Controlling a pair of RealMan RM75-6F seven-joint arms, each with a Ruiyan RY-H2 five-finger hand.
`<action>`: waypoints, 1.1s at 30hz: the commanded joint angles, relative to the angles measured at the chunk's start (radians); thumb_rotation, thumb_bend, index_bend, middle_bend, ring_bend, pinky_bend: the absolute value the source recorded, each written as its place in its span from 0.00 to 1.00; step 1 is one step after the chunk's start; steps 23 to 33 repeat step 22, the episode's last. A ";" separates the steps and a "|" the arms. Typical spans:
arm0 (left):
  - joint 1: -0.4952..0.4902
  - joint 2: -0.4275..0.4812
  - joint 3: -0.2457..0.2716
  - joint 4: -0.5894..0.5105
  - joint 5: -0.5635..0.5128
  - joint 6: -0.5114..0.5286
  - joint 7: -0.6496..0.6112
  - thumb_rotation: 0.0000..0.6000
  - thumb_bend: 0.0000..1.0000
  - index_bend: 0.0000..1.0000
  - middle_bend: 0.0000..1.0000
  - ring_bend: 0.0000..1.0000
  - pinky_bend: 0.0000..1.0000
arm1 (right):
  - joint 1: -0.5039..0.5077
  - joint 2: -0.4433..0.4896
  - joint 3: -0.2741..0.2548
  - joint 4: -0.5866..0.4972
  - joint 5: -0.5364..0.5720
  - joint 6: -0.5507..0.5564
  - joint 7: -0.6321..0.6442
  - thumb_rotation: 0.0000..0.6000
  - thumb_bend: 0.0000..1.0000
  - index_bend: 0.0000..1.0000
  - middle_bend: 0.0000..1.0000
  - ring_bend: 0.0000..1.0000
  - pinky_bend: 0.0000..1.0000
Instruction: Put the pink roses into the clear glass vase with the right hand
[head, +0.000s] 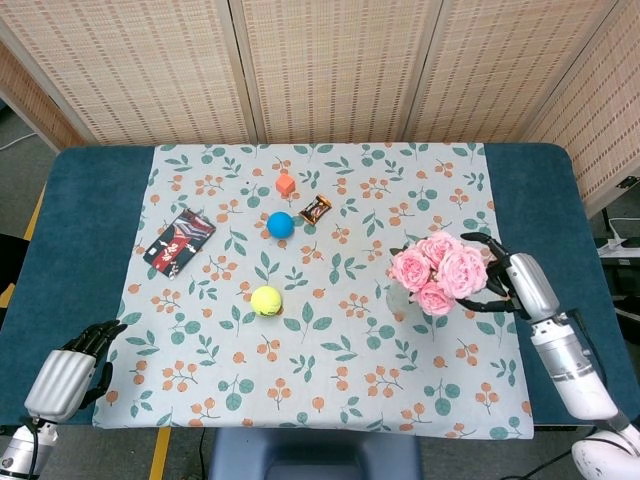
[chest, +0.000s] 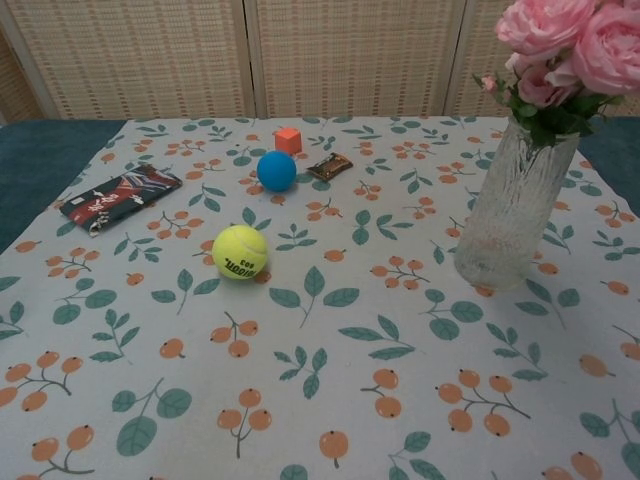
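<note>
Head view shows the left hand holding nothing, fingers loosely bent, at the table's near left corner. Near the right edge, the pink roses stand in the clear glass vase. Just beside them, the right hand has its fingers spread apart, off the flowers.
</note>
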 joint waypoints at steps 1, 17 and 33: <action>0.000 0.000 0.000 0.000 -0.001 -0.001 -0.001 1.00 0.64 0.14 0.14 0.17 0.42 | -0.045 0.057 -0.016 -0.040 -0.004 0.047 -0.057 1.00 0.00 0.14 1.00 0.81 1.00; -0.001 -0.006 -0.003 0.001 0.003 0.002 0.013 1.00 0.64 0.14 0.14 0.17 0.42 | -0.332 0.030 -0.067 0.010 -0.022 0.452 -0.486 1.00 0.00 0.13 0.59 0.39 0.86; 0.000 -0.009 -0.006 0.007 -0.005 0.002 0.015 1.00 0.64 0.14 0.14 0.17 0.42 | -0.350 0.058 -0.047 0.011 -0.008 0.465 -0.424 1.00 0.00 0.17 0.37 0.20 0.77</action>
